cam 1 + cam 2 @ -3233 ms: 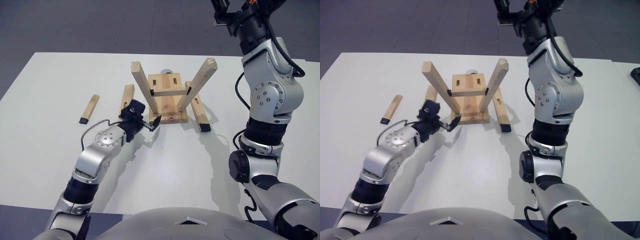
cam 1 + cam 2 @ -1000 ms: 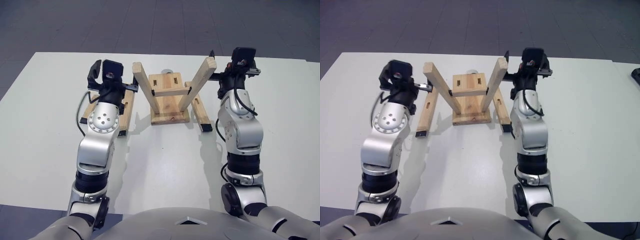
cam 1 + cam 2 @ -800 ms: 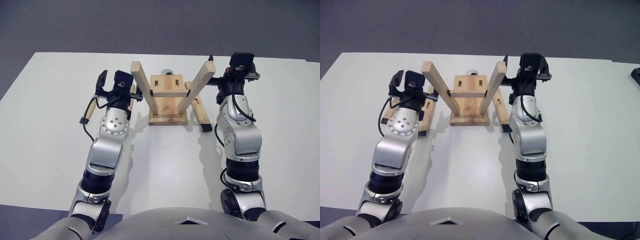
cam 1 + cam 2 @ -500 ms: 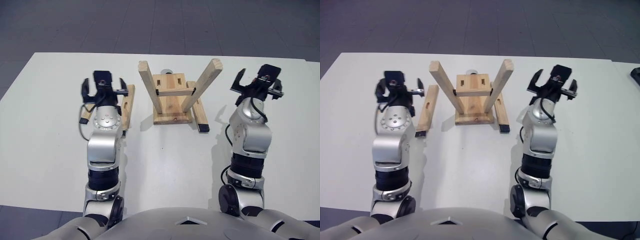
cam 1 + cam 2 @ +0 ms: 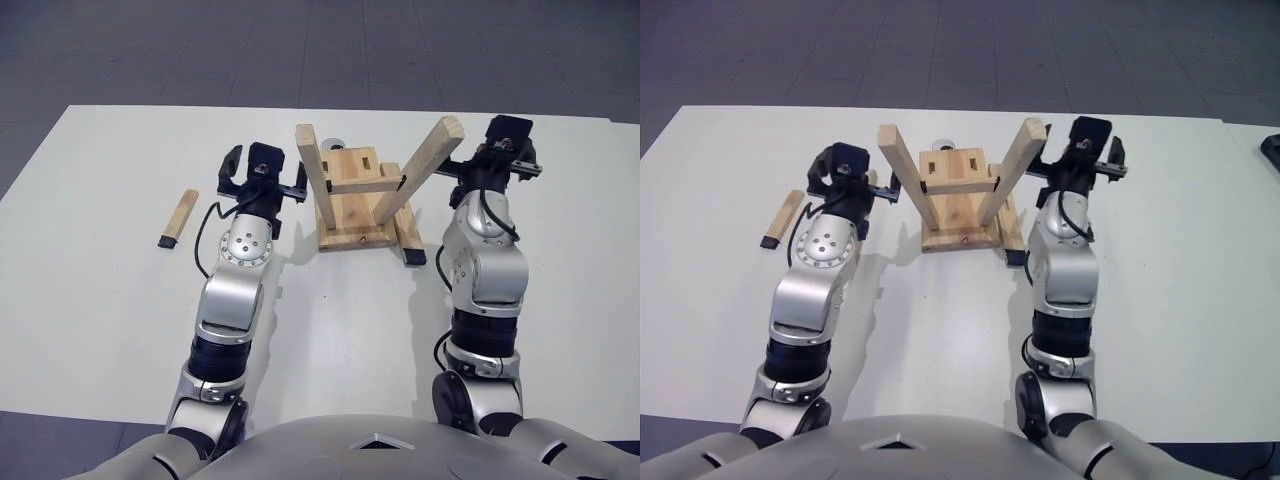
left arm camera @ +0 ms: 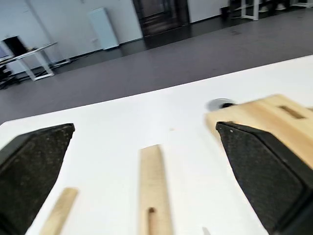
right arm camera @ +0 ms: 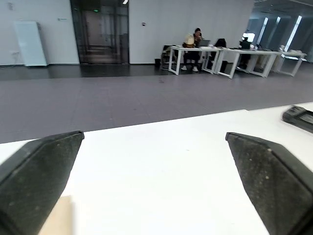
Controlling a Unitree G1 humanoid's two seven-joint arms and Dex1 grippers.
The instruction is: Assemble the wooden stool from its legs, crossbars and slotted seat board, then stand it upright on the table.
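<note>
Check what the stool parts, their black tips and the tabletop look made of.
Seat board, legs: pale wood that looks unfinished, light tan with faint grain, matte.
Black tips: likely rubber or plastic pads; too small to tell.
Table: smooth uniform white, matte; probably laminate or painted board.

Head cam: the loose leg on the left sat mostly behind the left gripper, so I couldn't see its length. In the left wrist pic its near end ran off the frame edge, same w/ the short bar. The seat board was blurry there & partly behind a finger pad. I couldn't tell what the small round grey thing behind the board was. The second loose leg lay partly behind the raised leg. Rt wrist pic: a wood corner cut by the edge, couldn't ID which piece. A dark object was cut off too.
</note>
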